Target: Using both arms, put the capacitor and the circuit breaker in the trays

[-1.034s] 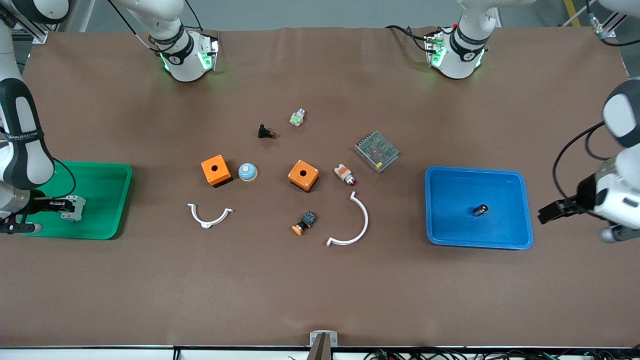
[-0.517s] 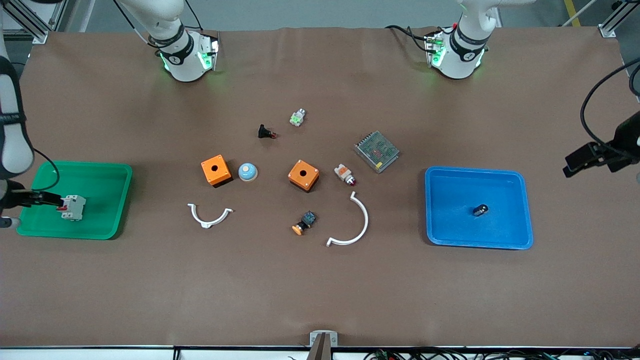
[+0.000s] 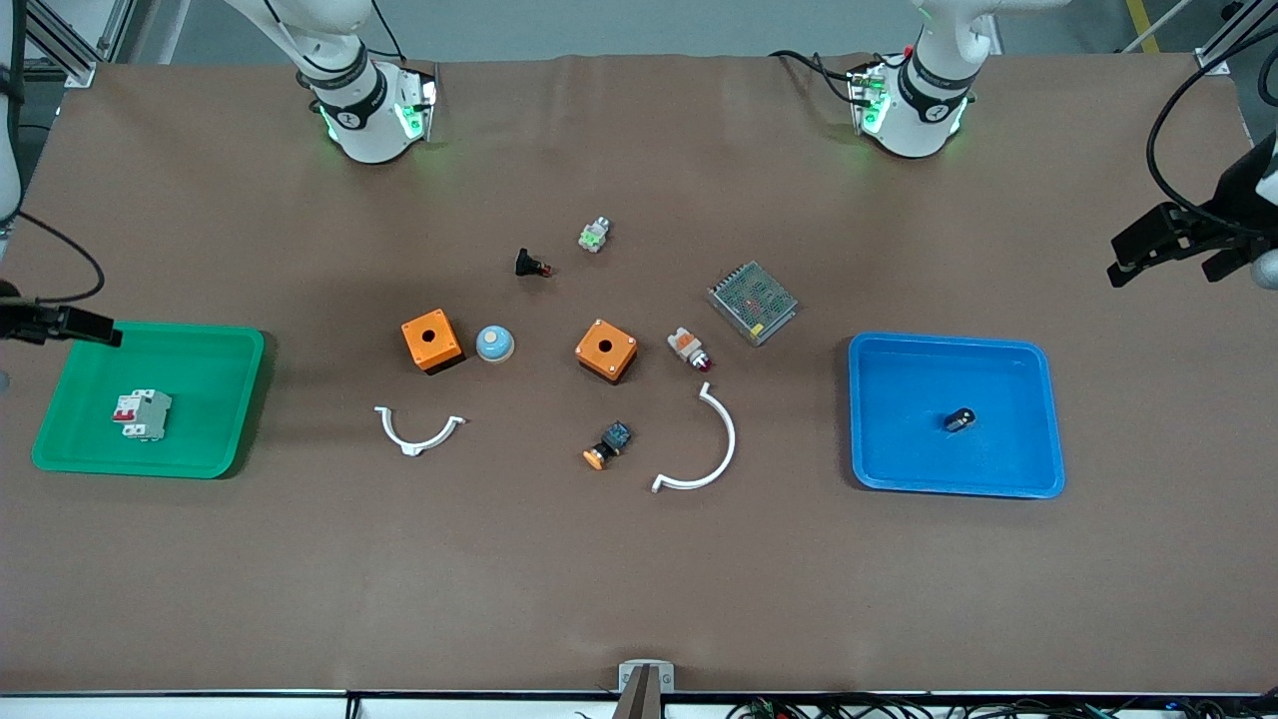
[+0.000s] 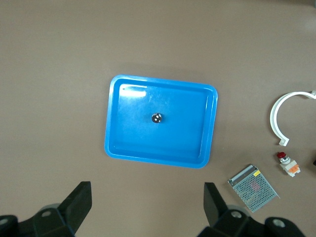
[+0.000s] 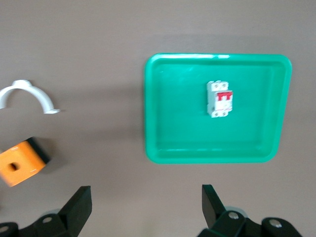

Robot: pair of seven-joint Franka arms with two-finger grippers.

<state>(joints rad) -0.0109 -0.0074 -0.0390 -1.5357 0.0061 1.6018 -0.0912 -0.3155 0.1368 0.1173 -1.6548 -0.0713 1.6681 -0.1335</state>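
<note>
The capacitor (image 3: 959, 419), a tiny black cylinder with a pale end, lies alone in the blue tray (image 3: 899, 359); it also shows in the left wrist view (image 4: 157, 117). The circuit breaker (image 3: 142, 414), white-grey with red toggles, lies in the green tray (image 3: 215, 345); it also shows in the right wrist view (image 5: 220, 99). My left gripper (image 3: 1133, 255) is open and empty, high over the table at the left arm's end, off the blue tray. My right gripper (image 3: 95, 333) is open and empty, high over the green tray's rim. Both wrist views show wide-apart fingers (image 4: 79, 197) (image 5: 81, 200).
In the middle of the table lie two orange boxes (image 3: 431, 341) (image 3: 606, 351), a blue dome (image 3: 494, 344), two white curved clips (image 3: 419, 431) (image 3: 704, 444), a metal mesh box (image 3: 753, 302), a white-and-orange part (image 3: 689, 349), an orange-capped push button (image 3: 607, 445) and a black button (image 3: 530, 265).
My right gripper has let go of the circuit breaker and risen away from the green tray. My left gripper has drawn farther up and away from the blue tray.
</note>
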